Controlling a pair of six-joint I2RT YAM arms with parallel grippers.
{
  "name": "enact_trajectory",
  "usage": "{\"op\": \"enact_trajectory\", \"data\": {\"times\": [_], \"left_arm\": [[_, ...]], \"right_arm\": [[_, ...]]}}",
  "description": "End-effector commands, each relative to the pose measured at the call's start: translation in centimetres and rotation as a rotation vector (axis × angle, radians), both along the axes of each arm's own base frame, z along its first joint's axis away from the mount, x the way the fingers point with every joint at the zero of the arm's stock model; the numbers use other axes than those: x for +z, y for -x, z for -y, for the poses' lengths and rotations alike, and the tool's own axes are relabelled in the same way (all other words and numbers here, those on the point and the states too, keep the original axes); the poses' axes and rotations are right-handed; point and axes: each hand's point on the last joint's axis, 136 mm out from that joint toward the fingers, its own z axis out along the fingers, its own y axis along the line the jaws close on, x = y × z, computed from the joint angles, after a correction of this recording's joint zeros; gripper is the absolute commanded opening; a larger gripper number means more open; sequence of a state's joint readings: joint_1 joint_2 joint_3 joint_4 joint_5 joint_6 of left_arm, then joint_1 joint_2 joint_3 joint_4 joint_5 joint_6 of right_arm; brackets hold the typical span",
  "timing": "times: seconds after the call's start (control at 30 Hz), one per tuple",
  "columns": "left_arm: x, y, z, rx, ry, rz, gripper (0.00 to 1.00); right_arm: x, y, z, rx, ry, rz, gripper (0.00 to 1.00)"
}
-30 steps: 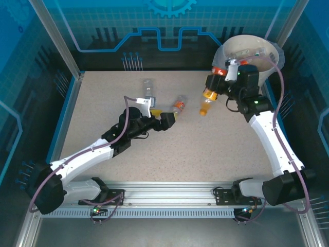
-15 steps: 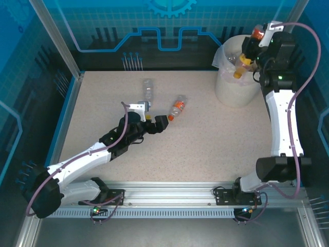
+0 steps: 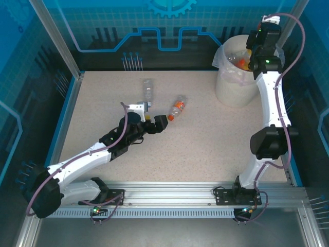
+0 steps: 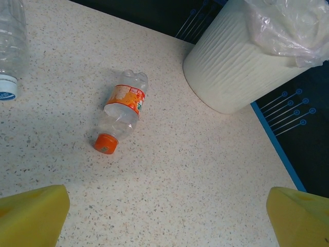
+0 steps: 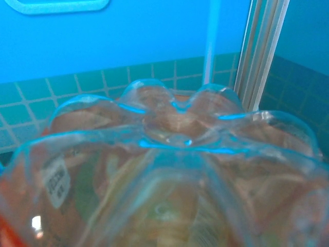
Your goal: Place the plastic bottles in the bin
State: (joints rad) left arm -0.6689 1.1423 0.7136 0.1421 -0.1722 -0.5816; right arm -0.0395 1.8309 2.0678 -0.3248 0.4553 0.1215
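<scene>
Right wrist view: lobed base of held bottle [image 5: 169, 154] up close, pinched in right gripper [image 3: 252, 56] above bin [image 3: 231, 95] at far right corner. On table [image 3: 205, 149], orange-capped bottle [image 4: 122, 114] and clear bottle [image 3: 148, 88] lying apart; near them left gripper [image 3: 156, 122], jaws spread wide.

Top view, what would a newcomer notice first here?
The right gripper hangs high over the white bin at the far right corner, shut on a clear bottle. Down on the table, the open left gripper faces an orange-capped bottle lying on its side.
</scene>
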Motion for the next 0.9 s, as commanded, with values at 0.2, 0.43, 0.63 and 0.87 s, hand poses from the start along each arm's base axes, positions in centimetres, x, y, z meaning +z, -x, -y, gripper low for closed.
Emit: {"op": "enact_trajectory", "data": {"times": [0.2, 0.43, 0.63, 0.87], "left_arm": [[-1.4, -0.2, 0.0, 0.025, 0.02, -0.027, 0.99], [-2.0, -0.1, -0.3, 0.03, 0.006, -0.037, 0.99], [-2.5, -0.2, -0.1, 0.033, 0.004, -0.05, 0.99], [-2.7, -0.8, 0.7, 0.017, 0.009, -0.067, 0.99]], "right_arm": [[-1.8, -1.7, -1.3, -0.151, 0.137, 0.067, 0.51], [-5.1, -3.5, 0.8, -0.221, 0.206, -0.025, 0.53], [-6.6, -5.1, 1.8, -0.2, 0.235, -0.13, 0.56], [-9.2, -6.8, 2.6, -0.234, 0.171, -0.284, 0.82]]}}
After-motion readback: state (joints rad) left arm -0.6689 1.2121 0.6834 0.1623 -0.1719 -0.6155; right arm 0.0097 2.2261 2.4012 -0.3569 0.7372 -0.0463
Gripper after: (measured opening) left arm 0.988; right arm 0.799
